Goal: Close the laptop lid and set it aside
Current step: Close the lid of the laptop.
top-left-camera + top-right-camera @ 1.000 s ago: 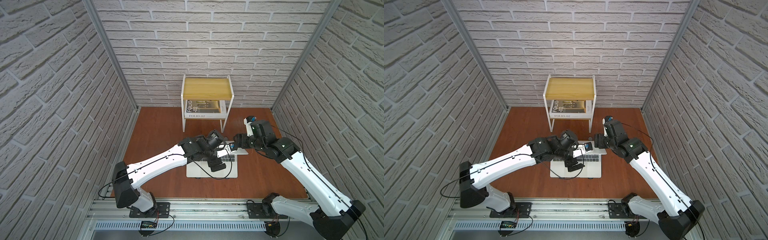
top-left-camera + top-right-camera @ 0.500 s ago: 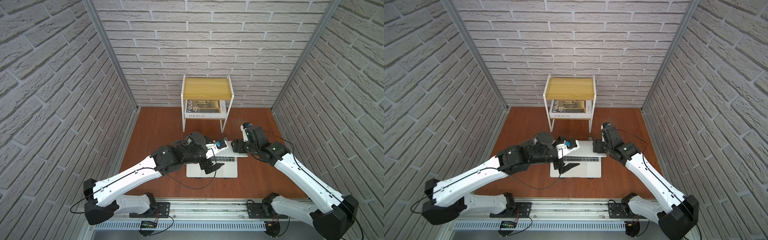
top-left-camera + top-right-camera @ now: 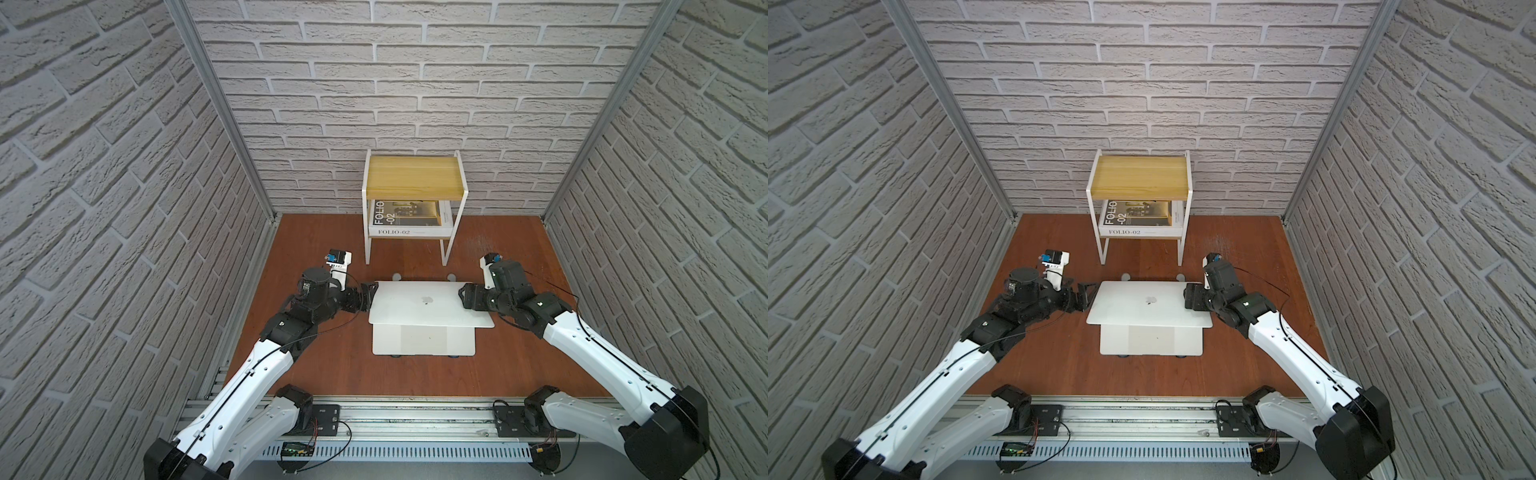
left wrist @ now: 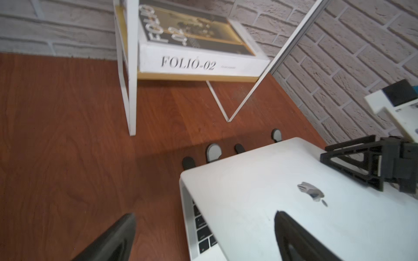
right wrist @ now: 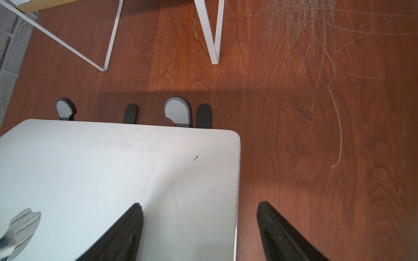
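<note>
Most of the keyboard is hidden under the laptop lid (image 3: 428, 305), which is lowered but not shut. A strip of black keys (image 4: 203, 235) is seen beneath its left edge in the left wrist view. The front part of the laptop (image 3: 424, 340) is left uncovered in both top views. The stand (image 5: 178, 110) beneath is largely covered; only rounded grey tabs and black feet are seen past the lid's rear edge. Whether either gripper touches the lid cannot be told.

The left gripper (image 3: 368, 297) is held at the lid's left edge with its jaws spread wide, one finger (image 4: 291, 237) above the lid and one (image 4: 113, 241) over bare desk. The right gripper (image 3: 465, 297) is placed at the lid's right edge, jaws likewise wide apart and straddling that edge.

The laptop is set about the middle of the desk (image 3: 324, 361), a reddish-brown wood-grain board marked by pale scratches (image 5: 316, 34) towards its rear right corner. The desk is enclosed on three sides by walls (image 3: 415, 83) patterned as grey-white brick. At the middle of the rear edge a small shelf (image 3: 413, 183) is placed, made of a white metal frame and a yellow wooden top. A thick white book (image 3: 405, 220) is laid flat on its lower level, partly covered by that top.

The lid is matte silver-white, round-cornered and faintly scuffed, with a small logo (image 3: 426, 299) at its centre.
</note>
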Robot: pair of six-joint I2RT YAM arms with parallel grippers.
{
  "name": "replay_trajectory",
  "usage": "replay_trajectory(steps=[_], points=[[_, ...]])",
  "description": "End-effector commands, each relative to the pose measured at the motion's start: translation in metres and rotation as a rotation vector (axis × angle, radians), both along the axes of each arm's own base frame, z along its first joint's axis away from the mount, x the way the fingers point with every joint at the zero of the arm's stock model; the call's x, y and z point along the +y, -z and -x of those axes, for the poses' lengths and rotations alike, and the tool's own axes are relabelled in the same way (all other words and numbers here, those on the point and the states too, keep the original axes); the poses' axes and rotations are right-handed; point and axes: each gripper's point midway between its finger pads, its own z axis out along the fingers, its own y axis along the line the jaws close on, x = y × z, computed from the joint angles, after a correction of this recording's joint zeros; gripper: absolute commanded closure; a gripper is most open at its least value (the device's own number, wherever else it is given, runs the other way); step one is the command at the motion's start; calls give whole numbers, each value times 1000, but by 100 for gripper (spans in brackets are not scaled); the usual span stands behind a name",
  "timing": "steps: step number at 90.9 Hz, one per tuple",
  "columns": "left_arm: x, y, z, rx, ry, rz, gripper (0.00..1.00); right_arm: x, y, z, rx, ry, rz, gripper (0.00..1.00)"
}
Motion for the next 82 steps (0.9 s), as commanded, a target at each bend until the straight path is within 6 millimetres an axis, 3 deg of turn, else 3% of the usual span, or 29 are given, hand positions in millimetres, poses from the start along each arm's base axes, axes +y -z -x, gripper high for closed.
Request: replay_trajectory(steps=[1,23,39,82], points=[[2,-4,4,-5,-4,118,3,1,30,24,123,-50,-30,17],[-4,33,3,105,44,166,4,-7,55,31,179,-48,-46,17],[-14,62,9,166,92,95,5,-11,67,33,202,-39,-41,16],[-21,102,10,229,83,98,13,-23,93,34,267,-12,-74,16]])
